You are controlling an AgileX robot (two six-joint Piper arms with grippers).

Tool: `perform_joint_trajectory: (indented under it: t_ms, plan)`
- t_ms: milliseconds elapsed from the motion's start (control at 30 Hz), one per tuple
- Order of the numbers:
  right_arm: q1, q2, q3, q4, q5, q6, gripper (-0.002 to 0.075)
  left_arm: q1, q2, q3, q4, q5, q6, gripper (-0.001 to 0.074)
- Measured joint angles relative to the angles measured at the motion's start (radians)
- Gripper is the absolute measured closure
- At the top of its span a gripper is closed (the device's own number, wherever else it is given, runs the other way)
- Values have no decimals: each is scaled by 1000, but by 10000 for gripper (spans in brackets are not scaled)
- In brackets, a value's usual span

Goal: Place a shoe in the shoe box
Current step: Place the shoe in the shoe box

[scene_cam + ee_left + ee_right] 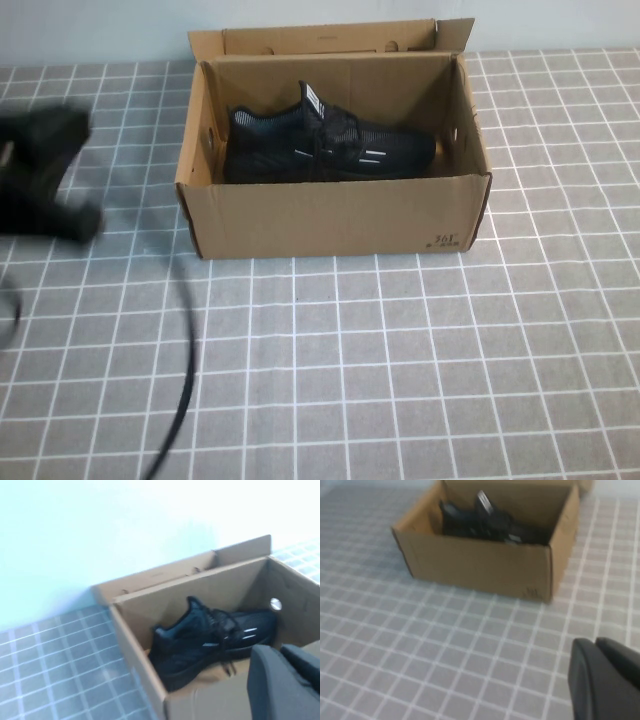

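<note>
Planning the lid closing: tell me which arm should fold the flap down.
Probably left. The left claw hangs beside the shoe box's left wall, near the open flap lid; the black sneaker already lies inside. The right claw shows only in its wrist view, back from the box's front.

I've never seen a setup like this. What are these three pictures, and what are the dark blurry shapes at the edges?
They show one moment from three cameras on a two-armed robot. The high view looks down on a checked table with an open cardboard shoe box; a black shoe lies inside it. The dark blur at that view's left is the left arm with its pincer, beside the box and holding nothing. The other two cameras ride on the wrists. The right pincer shows only in its own wrist view, above the table, away from the box.
</note>
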Motion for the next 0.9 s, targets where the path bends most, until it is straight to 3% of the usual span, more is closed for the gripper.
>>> perform_joint_trajectory:
  t_ms: [167, 367, 667, 900]
  plan:
    - [0, -79, 166, 80, -247, -51, 742, -12, -238, 280, -10, -185, -7, 736]
    - [0, -83, 298, 127, -437, -60, 742, -12, -487, 536, -56, -262, -23, 736]
    - [0, -83, 339, 133, -468, -61, 742, -12, -660, 805, -177, -288, -25, 736]
    - [0, -83, 339, 135, -467, -61, 742, -12, -663, 833, -184, -274, -26, 736]
